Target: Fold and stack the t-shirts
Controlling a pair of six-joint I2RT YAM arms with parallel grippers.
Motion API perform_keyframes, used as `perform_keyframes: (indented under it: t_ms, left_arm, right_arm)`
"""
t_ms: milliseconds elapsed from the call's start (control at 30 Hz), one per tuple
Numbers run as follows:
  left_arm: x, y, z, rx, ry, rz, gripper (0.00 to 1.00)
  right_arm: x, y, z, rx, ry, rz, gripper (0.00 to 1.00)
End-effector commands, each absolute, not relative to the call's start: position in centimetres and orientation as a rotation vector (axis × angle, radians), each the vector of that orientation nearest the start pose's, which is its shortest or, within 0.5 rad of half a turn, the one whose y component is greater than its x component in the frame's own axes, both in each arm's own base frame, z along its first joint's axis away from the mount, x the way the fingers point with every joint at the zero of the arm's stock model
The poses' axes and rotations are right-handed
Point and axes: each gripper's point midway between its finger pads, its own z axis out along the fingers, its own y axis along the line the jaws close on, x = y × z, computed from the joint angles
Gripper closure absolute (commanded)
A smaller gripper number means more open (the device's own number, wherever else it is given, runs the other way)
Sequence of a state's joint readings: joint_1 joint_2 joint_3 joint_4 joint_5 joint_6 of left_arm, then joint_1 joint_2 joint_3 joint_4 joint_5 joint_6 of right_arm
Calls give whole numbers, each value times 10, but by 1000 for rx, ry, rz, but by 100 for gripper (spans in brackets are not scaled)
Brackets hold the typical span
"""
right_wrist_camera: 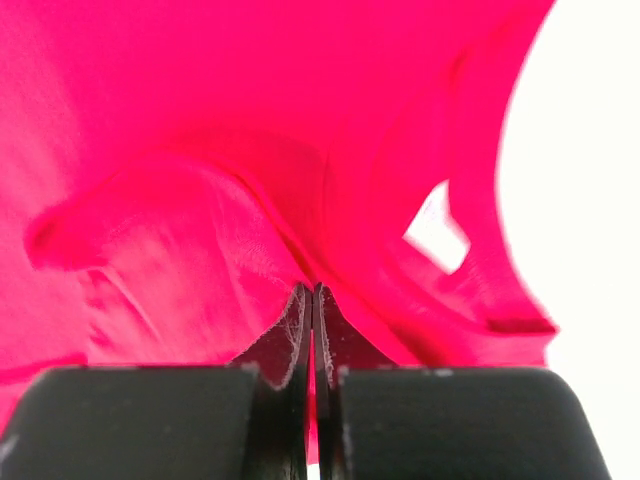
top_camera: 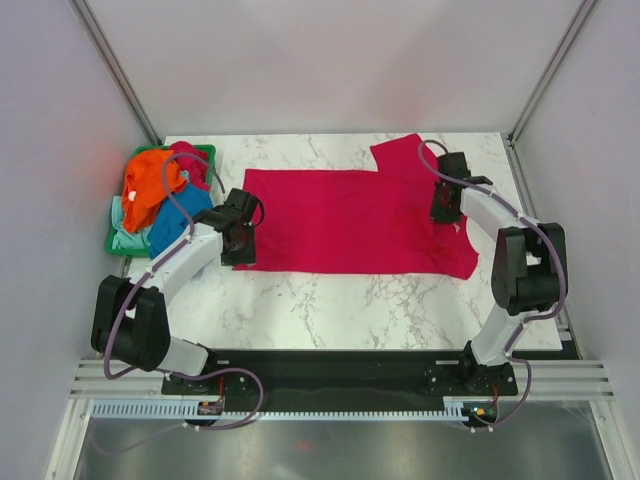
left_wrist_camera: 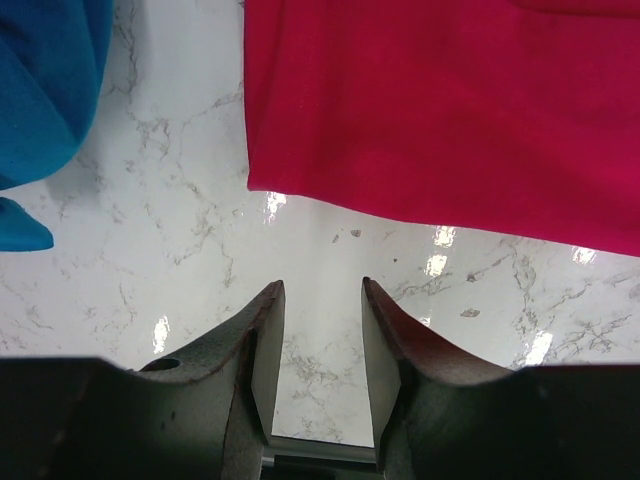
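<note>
Your right gripper [top_camera: 445, 207] is clenched on the magenta-red t-shirt [top_camera: 340, 220]: in the right wrist view its jaws meet with a ridge of the red cloth pinched between them, close to what looks like the neck opening. Your left gripper [left_wrist_camera: 322, 292] grasps nothing; its jaws stand apart above the bare marble table [top_camera: 330, 300]. The shirt's near corner at the hem end lies just ahead of the fingertips, and the cloth runs off to the right of that view. The shirt is spread flat with its long axis across the table from one arm to the other. The hem is toward your left arm, and the collar and sleeves are toward your right, with one sleeve sticking out toward the far edge. So each arm is nearer its own end, and only the collar end is gripped. The coming move, as I judge it, turns on that short gap: the hem corner is forward of the left fingers, not under them. The orange shirt [top_camera: 150, 180], blue shirt [left_wrist_camera: 45, 90] and mint shirt [top_camera: 125, 238] sit heaped in the green basket [top_camera: 205, 152] at the far left, with the blue one hanging close beside your left gripper but apart from the red cloth
</note>
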State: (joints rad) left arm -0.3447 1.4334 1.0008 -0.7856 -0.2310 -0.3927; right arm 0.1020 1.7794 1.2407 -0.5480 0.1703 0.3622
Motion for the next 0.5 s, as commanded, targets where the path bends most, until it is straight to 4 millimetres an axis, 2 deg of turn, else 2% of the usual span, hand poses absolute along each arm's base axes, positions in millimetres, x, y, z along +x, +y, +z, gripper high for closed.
perform_keyframes:
  t_ms: [0, 133, 167, 200, 300, 367, 467]
  left_arm:
    - [280, -75, 85, -71, 2700, 107, 56]
    - [279, -76, 83, -65, 2706, 107, 57]
    - [280, -77, 83, -63, 2706, 104, 57]
    - [279, -76, 82, -62, 2710, 106, 57]
    - [278, -77, 82, -56, 2711, 110, 57]
    - [278, -76, 83, -59, 2707, 117, 57]
    - [278, -74, 84, -73, 2694, 137, 57]
  right_arm:
    - [429, 2, 101, 361, 2476, -229, 98]
    - [451, -11, 112, 317, 2434, -344, 91]
    - [455, -18, 113, 302, 2428, -399, 82]
    - [465, -21, 111, 299, 2423, -426, 61]
    - [479, -34, 108, 297, 2412, -542, 59]
    - [482, -36, 110, 309, 2415, -552, 56]
    - [479, -25, 123, 333, 2399, -450, 36]
